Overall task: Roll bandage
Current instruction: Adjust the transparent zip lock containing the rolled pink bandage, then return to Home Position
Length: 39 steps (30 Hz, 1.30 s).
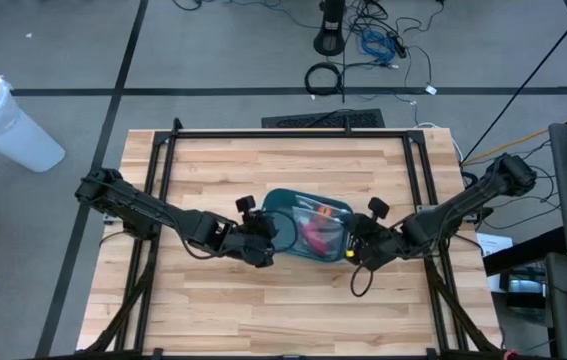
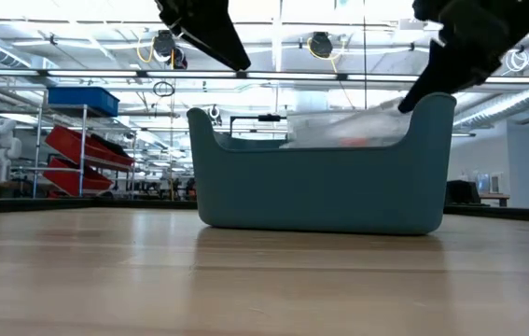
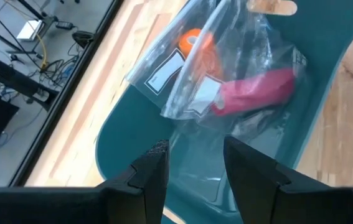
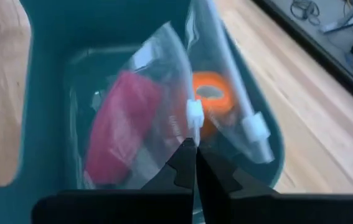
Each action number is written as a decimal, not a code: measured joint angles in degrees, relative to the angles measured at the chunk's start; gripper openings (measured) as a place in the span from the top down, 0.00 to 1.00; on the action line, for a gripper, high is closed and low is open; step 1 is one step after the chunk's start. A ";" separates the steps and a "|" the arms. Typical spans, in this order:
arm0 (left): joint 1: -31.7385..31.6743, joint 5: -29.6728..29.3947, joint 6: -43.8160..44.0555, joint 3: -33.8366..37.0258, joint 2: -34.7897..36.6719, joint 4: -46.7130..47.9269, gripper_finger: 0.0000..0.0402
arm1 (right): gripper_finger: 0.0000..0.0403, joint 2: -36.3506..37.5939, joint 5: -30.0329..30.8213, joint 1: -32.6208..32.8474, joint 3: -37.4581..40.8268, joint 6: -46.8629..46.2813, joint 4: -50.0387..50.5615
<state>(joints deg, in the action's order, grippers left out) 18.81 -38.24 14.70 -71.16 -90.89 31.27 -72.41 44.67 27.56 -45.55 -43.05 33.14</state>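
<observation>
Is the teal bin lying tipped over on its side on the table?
No, in the low view the teal bin stands upright on the wooden table, with clear plastic bags showing above its rim.

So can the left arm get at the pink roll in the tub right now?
Probably not directly. The left claw is open over the tub, but the pink roll is sealed inside a clear bag, and the right claw is shut on a bag.
</observation>
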 joint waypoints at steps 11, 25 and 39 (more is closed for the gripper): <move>0.02 -0.47 -1.81 0.05 0.00 -1.32 0.60 | 0.82 1.34 0.37 1.73 0.13 2.35 -0.58; -0.09 -2.30 -9.81 8.12 10.62 -13.94 0.60 | 0.63 16.26 8.41 9.10 0.20 8.72 -0.39; -1.22 6.03 -21.06 21.66 24.37 -33.64 0.60 | 0.99 32.31 7.52 11.95 0.20 29.59 -1.88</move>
<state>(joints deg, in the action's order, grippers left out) 17.59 -32.21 -6.36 -49.50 -66.52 -2.37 -40.10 52.18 39.51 -45.34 -13.47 31.27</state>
